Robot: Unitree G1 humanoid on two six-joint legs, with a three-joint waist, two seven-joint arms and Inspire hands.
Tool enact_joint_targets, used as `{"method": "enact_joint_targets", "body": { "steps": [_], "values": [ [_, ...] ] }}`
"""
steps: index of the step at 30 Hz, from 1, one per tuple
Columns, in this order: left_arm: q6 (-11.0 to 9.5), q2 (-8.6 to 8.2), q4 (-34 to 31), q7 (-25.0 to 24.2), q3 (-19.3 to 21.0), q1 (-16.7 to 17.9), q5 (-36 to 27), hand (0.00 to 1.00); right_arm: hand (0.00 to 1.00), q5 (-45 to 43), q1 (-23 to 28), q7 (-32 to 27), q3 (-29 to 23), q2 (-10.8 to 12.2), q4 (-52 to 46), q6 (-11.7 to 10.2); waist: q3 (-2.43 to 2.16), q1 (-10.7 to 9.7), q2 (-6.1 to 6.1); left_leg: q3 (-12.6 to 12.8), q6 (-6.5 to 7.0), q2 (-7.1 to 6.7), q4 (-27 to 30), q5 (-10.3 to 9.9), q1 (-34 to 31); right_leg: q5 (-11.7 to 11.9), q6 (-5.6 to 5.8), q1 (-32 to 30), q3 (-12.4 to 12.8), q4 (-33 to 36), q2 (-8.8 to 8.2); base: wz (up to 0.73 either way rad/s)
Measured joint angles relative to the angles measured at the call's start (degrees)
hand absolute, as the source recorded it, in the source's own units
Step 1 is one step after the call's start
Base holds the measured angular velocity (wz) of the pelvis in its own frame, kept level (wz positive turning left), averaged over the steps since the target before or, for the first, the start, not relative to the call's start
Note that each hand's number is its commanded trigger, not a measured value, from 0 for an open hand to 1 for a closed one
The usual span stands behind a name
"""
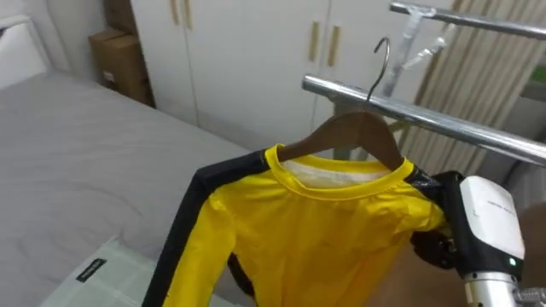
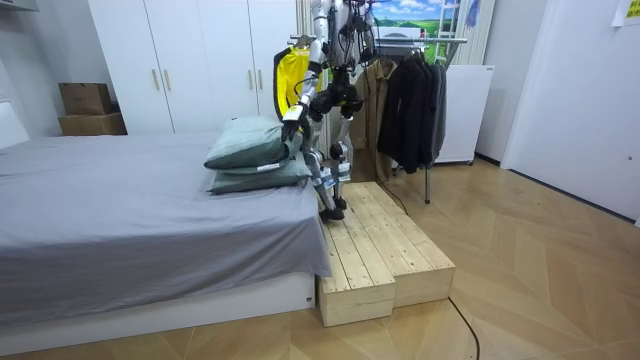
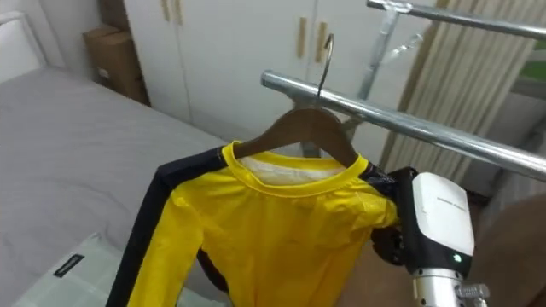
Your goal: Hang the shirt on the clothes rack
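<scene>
- Footing comes first: the robot stands on a wooden platform (image 2: 385, 245) just beside the bed (image 2: 120, 200), so a long lean towards the rail could bring it close to the platform's edge
- Pillows (image 2: 255, 150) lie just below the shirt on the left. The hanging black sleeve (image 1: 183, 247) could drag over them and pull the garment askew on the hanger
- Left hand (image 2: 294, 120) shows low, near the pillows, in the room view. It is open, so it gives no support if the shirt slides
- Yellow shirt (image 1: 316, 230) sits on the wooden hanger (image 1: 358, 136), held up in front of the robot, near the rail and above the bed's edge
- Right hand (image 1: 433, 246) is tucked under the shirt's right shoulder at the hanger's end. Its fingers are shut on the hanger's end. A hold at one end gives little control of tilt, and the hanger could swing or twist
- Hook (image 1: 381, 60) rises across the near rail (image 1: 426, 115), and I cannot tell whether it is over the bar or short of it. Letting go before it seats would drop shirt and hanger
- Upper rail (image 1: 478, 21) runs farther off and higher on the right, where too high a lift could knock the hook against it
</scene>
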Motion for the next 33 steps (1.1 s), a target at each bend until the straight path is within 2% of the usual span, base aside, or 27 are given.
{"method": "enact_joint_targets", "body": {
  "steps": [1, 2, 3, 4, 5, 6, 7, 8, 9, 10, 11, 12, 13, 14, 15, 16, 17, 18, 19, 20, 23, 25, 27, 29, 31, 33],
  "values": [
    [0.0, -1.26, -1.83, 1.53, -0.16, -0.02, -0.04, 0.0, 1.0, 0.36, 0.01, -0.29, 0.14, -0.48, -0.68, 0.36, 0.02, 0.0, 0.1, -0.05, 0.08, -2.3, -4.6, 0.53, 0.19, 1.87, 0.56, 0.29, 6.41, -1.59, 1.01, -0.52],
    [-0.01, -2.32, -3.55, 2.84, -0.7, -0.07, -0.04, 0.0, 1.0, 0.52, 0.06, -0.82, 0.67, -1.33, -1.11, 0.89, 0.12, 0.13, -0.06, 0.26, 1.04, -4.5, -9.13, 2.2, 0.5, 3.69, 1.97, 1.12, 13.65, -3.45, 2.0, -0.51],
    [-0.02, -2.65, -4.1, 3.3, -1.29, -0.17, -0.04, 0.0, 1.0, 0.52, 0.1, -0.84, 0.73, -1.7, -1.35, 0.95, 0.19, 0.39, 0.01, 0.52, 1.58, -5.62, -11.73, 3.55, 0.88, 4.88, 3.08, 1.75, 17.46, -4.83, 2.37, -0.57],
    [-0.03, -3.15, -4.24, 3.77, -2.85, -0.32, -0.13, 0.0, 1.0, 0.19, 0.13, -0.83, 0.65, -1.96, -1.47, 0.95, 0.07, 1.48, 0.74, 0.33, 3.51, -7.26, -17.09, 7.54, 1.98, 7.35, 6.8, 3.86, 26.66, -9.03, 3.37, -0.71],
    [-0.03, -3.85, -4.4, 4.2, -3.58, -0.8, -0.31, 0.0, 1.0, 0.17, -0.02, -0.83, 0.2, -1.87, -1.94, 0.99, -0.22, 2.97, 3.01, 0.17, 4.28, -6.68, -19.92, 11.03, 2.53, 8.49, 9.59, 4.05, 31.08, -10.85, 3.97, -0.69],
    [-0.07, -4.23, -4.37, 4.54, -3.82, -1.85, -0.1, 0.0, 1.0, 0.36, 0.25, -0.87, -0.74, -2.06, -3.01, 1.02, 0.22, 4.68, 4.82, 1.27, 5.08, -4.28, -18.43, 15.64, 2.09, 3.92, 7.69, 0.23, 23.45, -5.48, 4.65, -0.76],
    [-0.14, -4.92, -4.52, 5.31, -4.14, -3.65, 1.25, 0.0, 1.0, 1.4, 1.45, -1.74, -2.53, -3.64, -5.39, 1.04, 1.08, 7.82, 4.78, 0.98, 0.46, -2.96, -16.6, 14.29, 2.46, -3.96, 7.41, -10.21, 8.64, 11.55, 0.17, -0.62],
    [0.31, -5.43, -5.29, 5.24, -3.33, -2.33, 1.79, 0.0, 1.0, 1.16, 0.34, -0.77, -1.44, -3.96, -4.85, 0.29, 1.53, 6.3, 3.02, 1.13, 0.94, -4.73, -14.84, 9.07, 2.3, -6.99, 7.03, -12.25, 12.42, 15.98, 1.78, -0.48],
    [1.29, -5.72, -5.24, 5.06, -2.83, -2.07, 1.63, 0.0, 1.0, 0.94, 0.27, 0.06, -0.75, -3.26, -5.14, 0.35, 1.54, 4.34, 3.3, 1.99, 0.9, -3.95, -13.88, 8.26, 2.13, -6.73, 7.15, -10.73, 15.12, 15.14, 3.8, -0.05],
    [2.77, -5.71, -5.0, 5.1, -3.24, -2.21, 0.54, 0.0, 1.0, 0.59, 2.68, 1.33, -0.31, -2.24, -6.03, 0.4, 1.5, 1.16, 3.52, 2.89, 1.22, -3.51, -13.84, 9.29, 3.73, -4.48, 6.98, -5.72, 22.16, 9.17, 6.61, -0.29],
    [2.93, -5.66, -2.19, 5.29, -5.78, -3.11, -2.17, 0.0, 1.0, 0.89, 4.13, 1.97, -0.16, -2.08, -6.89, 1.02, 0.81, 0.63, 4.9, 6.69, 3.61, -2.27, -16.86, 11.53, 6.06, -0.88, 10.26, -0.78, 29.43, -1.98, 8.34, -0.68],
    [2.89, -5.54, 0.33, 5.48, -6.51, -4.41, -3.39, 0.0, 1.0, 1.06, 4.37, 2.04, -0.42, -1.96, -7.84, 1.39, -0.07, 1.95, 7.28, 10.63, 4.34, 0.18, -18.3, 12.09, 6.11, -0.62, 10.13, -0.84, 25.91, -4.7, 7.63, -1.61],
    [2.76, -4.75, 4.95, 6.02, -5.31, -7.45, -3.41, 0.0, 1.0, 1.08, 4.93, 0.91, -2.73, -1.04, -9.53, 1.34, 1.02, 5.92, 7.61, 15.91, 4.84, 2.92, -18.36, 10.7, 6.07, -3.13, 5.96, -6.14, 2.95, 4.65, 2.51, -2.01],
    [2.49, -4.12, 5.32, 6.78, -1.74, -6.84, -3.46, 0.0, 1.0, 1.05, 4.32, 0.46, -2.96, -0.8, -8.78, 0.36, 0.9, 7.51, 5.56, 19.89, 4.43, 3.07, -15.9, 7.63, 5.94, -4.67, 7.14, -8.21, -7.54, 10.31, -5.88, -1.93],
    [2.49, -3.58, 5.32, 6.84, -0.46, -5.74, -3.82, 0.0, 1.0, 0.93, 4.06, 0.48, -2.87, -0.64, -8.48, -0.33, 0.92, 7.53, 4.56, 21.14, 3.66, 2.91, -14.53, 5.63, 6.09, -4.3, 8.29, -8.22, -10.48, 10.47, -10.3, -1.49],
    [2.57, -2.05, 5.41, 6.83, 0.37, -4.37, -6.16, 0.0, 1.0, 0.19, 3.85, 0.47, -2.63, 0.55, -8.22, -1.16, 1.32, 7.2, 2.25, 22.73, 1.68, 1.98, -11.37, 1.79, 6.26, -4.32, 12.34, -8.46, -11.88, 8.86, -14.99, -0.9],
    [2.65, -1.72, 5.4, 7.1, 1.19, -4.35, -8.11, 0.0, 1.0, -0.07, 4.2, 0.68, -1.68, 1.11, -7.46, -0.56, 1.12, 5.97, 1.58, 22.19, 1.11, 2.63, -8.99, 1.01, 5.83, -4.88, 11.92, -8.0, -12.42, 8.12, -14.54, -0.78],
    [2.65, -1.85, 5.4, 7.53, 1.41, -4.45, -8.84, 0.0, 1.0, 0.29, 4.23, 0.85, -1.31, 0.99, -7.24, -0.37, 1.1, 5.29, 1.76, 21.35, 0.8, 2.94, -8.74, 0.83, 5.82, -4.64, 11.54, -7.68, -12.13, 7.27, -13.78, -0.58],
    [2.64, -1.98, 5.4, 8.1, 2.27, -4.5, -10.14, 0.0, 1.0, 1.43, 4.24, 1.45, -1.03, 0.68, -7.01, -0.14, 1.04, 4.11, 2.68, 18.6, 0.72, 3.3, -8.79, 0.86, 5.61, -3.82, 11.85, -6.95, -10.45, 5.22, -11.76, -0.79],
    [2.64, -1.67, 5.64, 8.18, 3.15, -4.18, -11.19, 0.0, 1.0, 2.6, 4.09, 2.12, -0.96, 0.66, -7.06, 0.49, 1.01, 4.08, 3.01, 16.01, 0.8, 3.33, -9.24, 0.82, 5.28, -2.16, 11.1, -6.39, -8.66, 3.17, -9.66, -0.84],
    [2.63, -1.17, 6.38, 9.41, 5.02, -3.94, -11.36, 0.0, 1.0, 2.06, 3.79, 3.28, -0.99, 1.08, -7.3, 2.09, 0.92, 3.76, 2.78, 12.11, 1.14, 3.24, -9.89, 0.97, 4.07, 1.22, 9.59, -6.11, -6.44, -0.52, -6.69, -0.65],
    [2.63, -1.16, 6.37, 9.93, 4.99, -3.84, -11.62, 0.0, 1.0, 1.43, 3.21, 4.08, -0.83, 1.06, -7.45, 2.1, 0.87, 3.27, 2.72, 11.29, 1.17, 3.32, -9.99, 1.37, 3.65, 2.81, 9.36, -6.2, -6.06, -1.96, -6.01, -0.19],
    [2.6, -1.1, 6.32, 10.13, 4.98, -3.75, -11.8, 0.0, 1.0, 0.44, 2.93, 4.59, -0.76, 1.02, -7.48, 2.27, 0.61, 3.23, 2.73, 10.54, 0.77, 3.34, -9.94, 1.75, 3.1, 3.74, 9.13, -6.26, -5.98, -2.85, -5.6, -0.12],
    [2.53, -0.75, 6.28, 10.25, 4.98, -2.95, -12.03, 0.0, 1.0, -0.7, 1.98, 5.19, 0.24, 0.99, -7.49, 3.76, -0.17, 3.26, 2.33, 9.91, 0.55, 3.34, -10.18, 2.0, 3.01, 4.48, 8.74, -6.05, -5.92, -3.62, -5.16, -0.11],
    [2.47, -0.3, 6.28, 10.48, 4.98, -2.71, -12.04, 0.0, 1.0, -0.72, 0.86, 5.66, 0.6, 0.97, -7.5, 4.59, -0.58, 3.28, 1.84, 9.77, 0.42, 3.42, -10.35, 2.23, 3.21, 4.68, 8.44, -5.88, -5.95, -3.66, -5.01, 0.0],
    [2.17, -0.28, 6.28, 10.71, 4.98, -2.41, -12.07, 0.0, 1.0, -0.71, -0.51, 6.47, 0.91, 0.98, -7.51, 4.85, -0.67, 3.38, 1.71, 9.59, 0.34, 3.49, -10.52, 2.31, 4.0, 5.04, 8.17, -5.12, -6.01, -4.16, -4.9, 0.0]
  ]
}}
